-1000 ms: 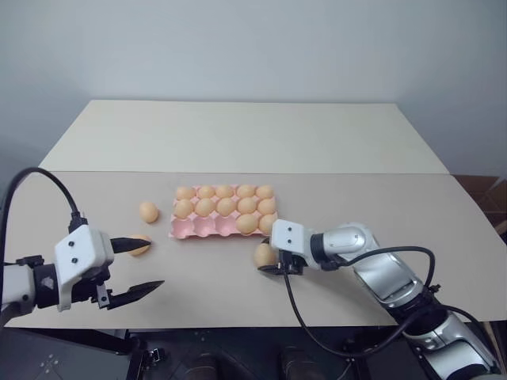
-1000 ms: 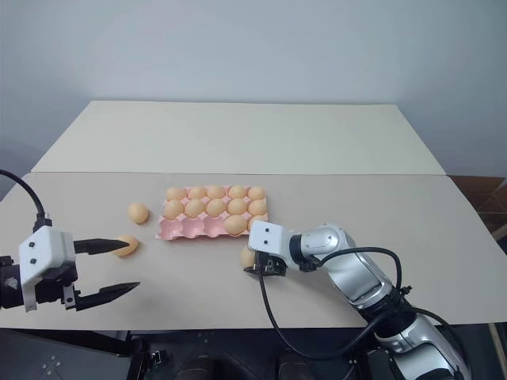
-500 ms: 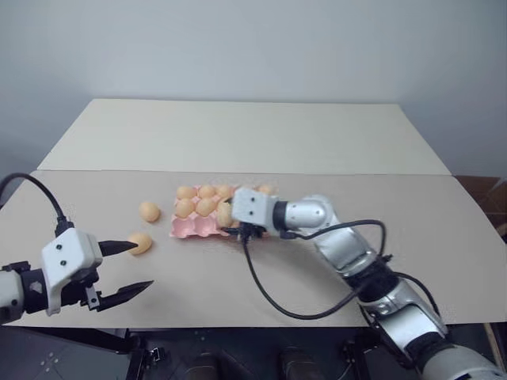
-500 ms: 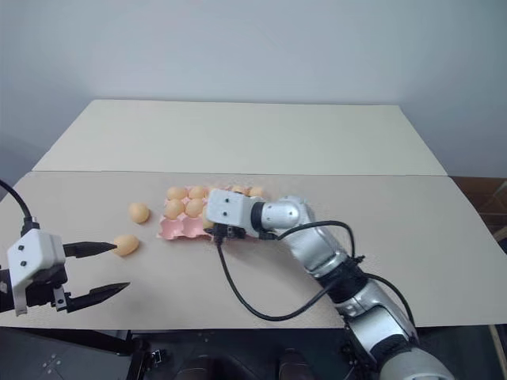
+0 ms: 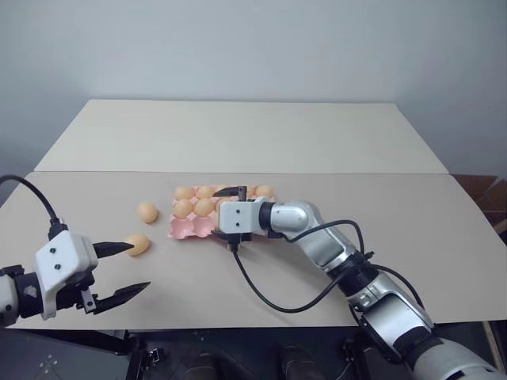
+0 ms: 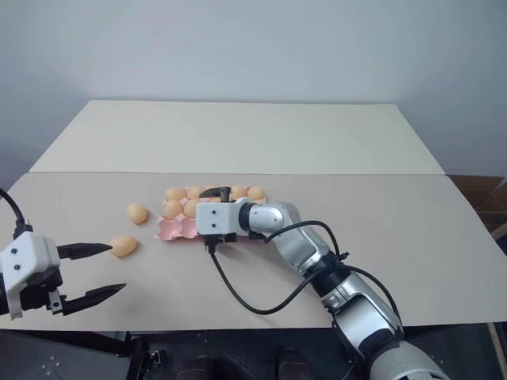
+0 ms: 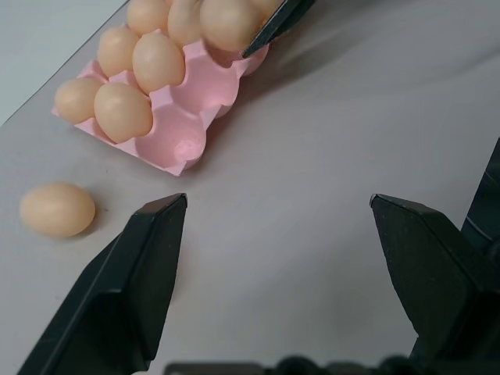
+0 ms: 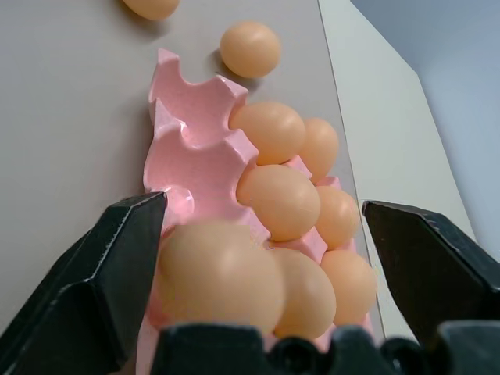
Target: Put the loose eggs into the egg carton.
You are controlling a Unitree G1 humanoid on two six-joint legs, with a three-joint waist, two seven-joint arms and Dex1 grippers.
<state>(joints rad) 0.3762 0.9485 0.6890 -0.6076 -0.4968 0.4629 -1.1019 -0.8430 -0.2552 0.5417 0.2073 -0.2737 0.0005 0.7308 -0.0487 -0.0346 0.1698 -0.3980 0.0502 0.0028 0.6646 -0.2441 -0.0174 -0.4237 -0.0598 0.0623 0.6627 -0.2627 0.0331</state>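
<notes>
Right gripper (image 8: 258, 258) sat over the front row of the egg carton (image 5: 190, 228), fingers (image 8: 109, 266) spread wide. An egg (image 8: 221, 273) lay between them, sitting in a front-row cup of the carton, close to the near finger; could not tell whether that finger was touching it. In the head views the gripper pointed toward the robot's left across the carton, with one black fingertip (image 5: 232, 191) showing above the back row.

Carton was pink and lay on the table (image 5: 444, 237) near the middle. Its back and middle rows were filled with eggs. The two front-row cups at the left end (image 7: 176, 141) were bare.

Left gripper (image 5: 119, 271) hovered above the near-left part of the table, fingers (image 7: 148, 266) wide apart, nothing between them. It pointed toward the carton and was well apart from it.

Two loose eggs were on the table to the left of the carton. One (image 5: 148, 211) lay near the carton's left edge, level with the middle row. The other (image 5: 138, 244) lay nearer the robot, just beside the upper fingertip of the left gripper in the head views; could not tell whether they touched.

A black cable (image 5: 269, 297) looped from the right wrist over the table in front of the carton.
</notes>
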